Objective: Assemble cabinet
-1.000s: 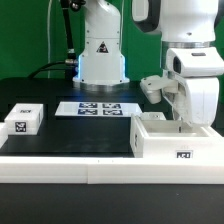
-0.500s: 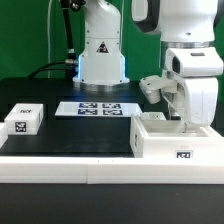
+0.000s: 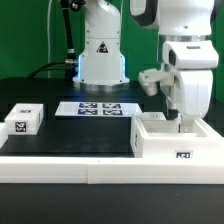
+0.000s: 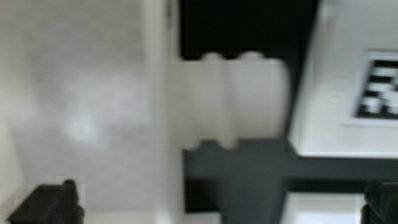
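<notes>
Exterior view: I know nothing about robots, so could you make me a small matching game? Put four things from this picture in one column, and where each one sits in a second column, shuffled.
Things:
1. cabinet
2. small white block
3. marker board
4. pincer

Places:
A. lying flat in the middle of the scene
B. pointing down at the cabinet's open top
C. far on the exterior view's left
D. on the exterior view's right, near the front

Pairs: 1-D, 2-C, 3-A, 4-B
</notes>
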